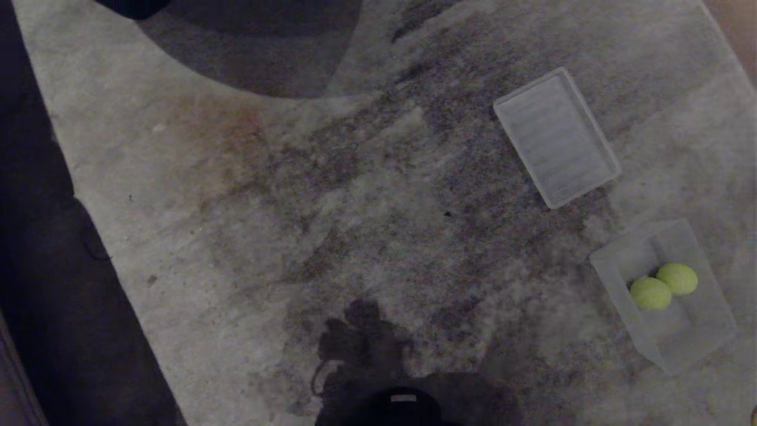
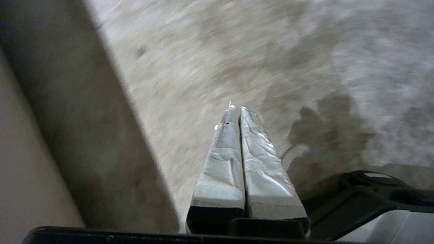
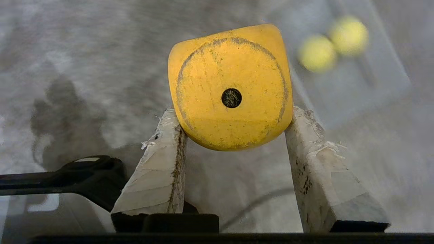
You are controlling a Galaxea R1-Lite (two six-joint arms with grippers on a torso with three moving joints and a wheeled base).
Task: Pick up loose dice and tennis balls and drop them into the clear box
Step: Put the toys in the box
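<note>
We look down on a wide grey rug (image 1: pixel 331 195), a flat low-pile weave mottled with dark smudges and a rusty stain toward its far left. A dark floor (image 1: pixel 41 296) borders it on the left, and our own shadow falls across its near edge.

On the right side of the rug lies a flat ribbed lid (image 1: pixel 556 137), a translucent rectangle with rounded corners, set at a slant. Nearer to us and further right sits the clear box (image 1: pixel 621 260), a shallow frosted plastic bin with raised walls. It lies close to the lid but apart from it.

Inside the box rest two tennis balls (image 1: pixel 663 286), fuzzy and yellow-green, touching each other.

Neither arm shows from the head. Our right gripper (image 3: pixel 234 118) holds a yellow die (image 3: pixel 230 88), a scuffed cube with rounded corners and one black pip facing the wrist camera. It is pinched between two taped white fingers (image 3: pixel 162 169), which stand at middling width. The box and balls lie beyond it, blurred.

Our left gripper (image 2: pixel 239 110) hangs above the rug with its wrinkled, tape-wrapped fingers pressed together, holding nothing.
</note>
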